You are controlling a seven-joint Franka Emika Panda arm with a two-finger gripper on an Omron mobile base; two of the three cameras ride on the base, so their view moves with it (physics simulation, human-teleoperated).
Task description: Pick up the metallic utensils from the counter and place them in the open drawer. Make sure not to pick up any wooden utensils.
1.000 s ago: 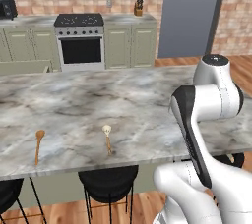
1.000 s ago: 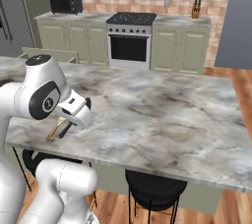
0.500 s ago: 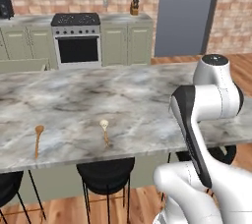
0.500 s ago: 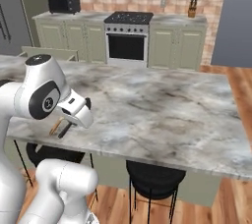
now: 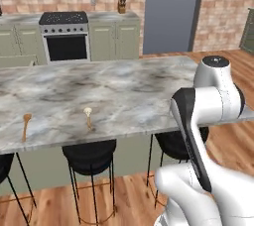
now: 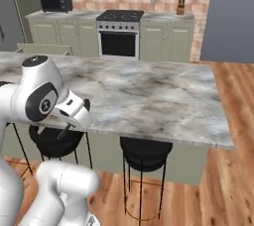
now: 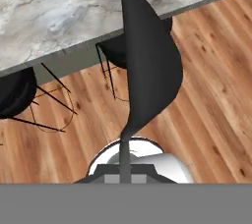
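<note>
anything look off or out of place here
Nothing looks spilled or broken. Two wooden spoons, one orange-brown and one pale-headed with a tan handle, lie loose near the front edge of the grey marbled counter. The gripper is shut on a dark grey spoon.

grey-and-white marbled counter [image 5: 124, 91], orange-brown wooden spoon [image 5: 25, 125], cream-headed spoon with tan handle [image 5: 89, 117], dark grey spoon [image 7: 147, 70] in hand view, black stools [image 5: 90, 154], sage-green cabinets [image 6: 163, 41], red brick wall [image 5: 223, 7], orange wood floor [image 6: 223, 190]
</note>
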